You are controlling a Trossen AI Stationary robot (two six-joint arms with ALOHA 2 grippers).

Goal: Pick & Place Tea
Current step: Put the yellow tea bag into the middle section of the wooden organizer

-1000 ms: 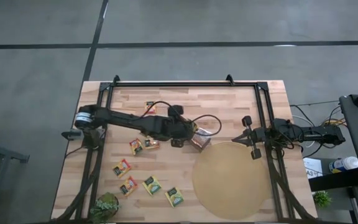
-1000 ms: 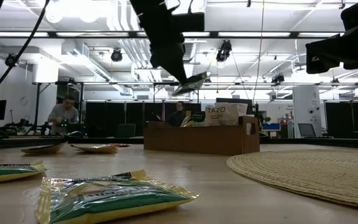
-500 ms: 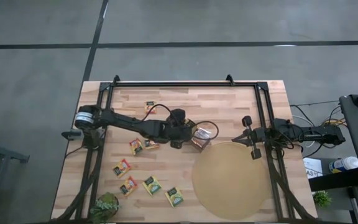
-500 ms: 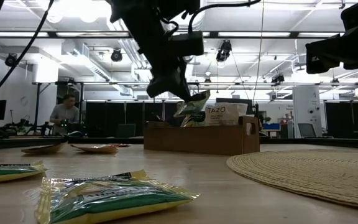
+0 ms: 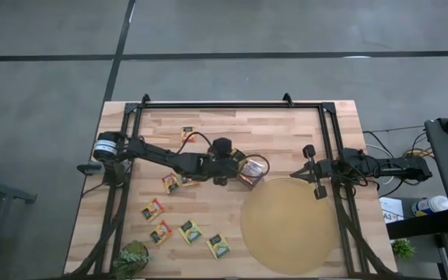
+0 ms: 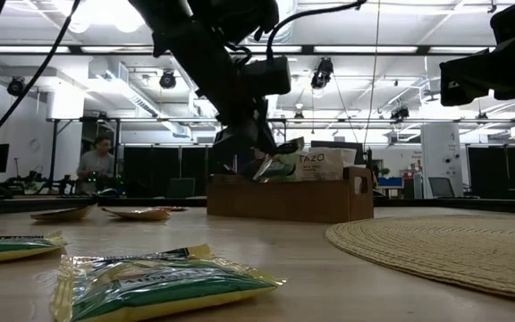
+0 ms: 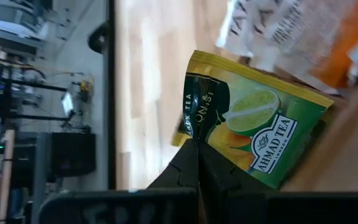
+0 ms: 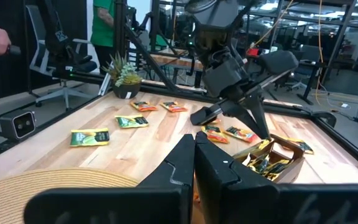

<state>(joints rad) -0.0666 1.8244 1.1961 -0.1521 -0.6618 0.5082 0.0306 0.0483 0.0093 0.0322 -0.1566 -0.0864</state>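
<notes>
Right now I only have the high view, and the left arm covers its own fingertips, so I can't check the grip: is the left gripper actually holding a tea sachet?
Observer: Yes. In the left wrist view, the left gripper is shut on the corner of a green-yellow sachet.
Operator: Is it over the box?
Observer: The low view shows it tilted at the top edge of the brown box, beside white sachets standing inside. I cannot tell whether it touches.
Operator: And the right arm?
Observer: The right gripper is shut and empty, waiting by the mat.
</notes>
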